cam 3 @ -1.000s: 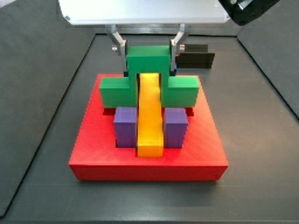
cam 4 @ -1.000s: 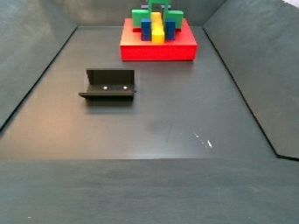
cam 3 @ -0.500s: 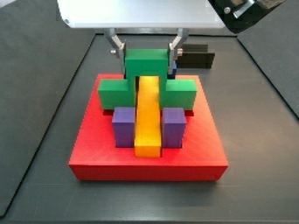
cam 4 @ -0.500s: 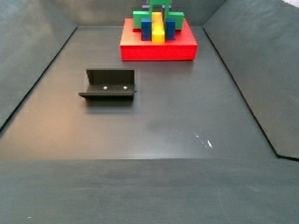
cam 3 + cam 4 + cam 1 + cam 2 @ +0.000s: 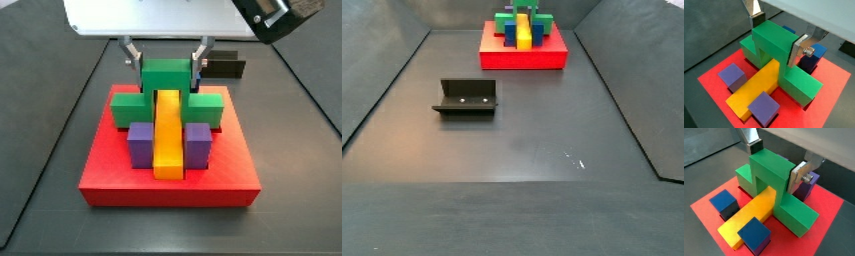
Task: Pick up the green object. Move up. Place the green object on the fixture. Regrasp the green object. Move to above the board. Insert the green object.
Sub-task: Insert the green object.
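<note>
Item: the green object [image 5: 167, 78], bridge-shaped, upright, straddling the middle of the yellow bar [image 5: 168, 135].
Location: on the board [image 5: 167, 190], at the far end of the surface [image 5: 516, 150] in a side view; its two side cubes sit low to left and right of the bar, against the red top or down in its recess (which of the two cannot be told).
Hand: the hand [image 5: 777, 35] stands directly above the board, its two silver fingers [image 5: 801, 49] narrowed onto opposite faces of the central cube, pads flat against the green; it has hold of the green object and nothing else.
Neighbours: purple blocks [image 5: 142, 140] flank the bar nearer the camera, apart from the green side cubes; blue blocks [image 5: 724, 203] show in a wrist view on the bar's other side.
Fixture: the fixture [image 5: 465, 98] stands bare, left and well apart from the board.
Change: over the last second the green piece and the hand have sunk a little; the side cubes now sit closer to the board's top, with a slight sideways drift visible.
Meaning: placing and regrasping look done, and the insertion appears under way or close to seated.
Outstanding: judged from here, a final press down and then letting go.
Risk: a slight tilt could jam a side cube on the slot's edge.
</note>
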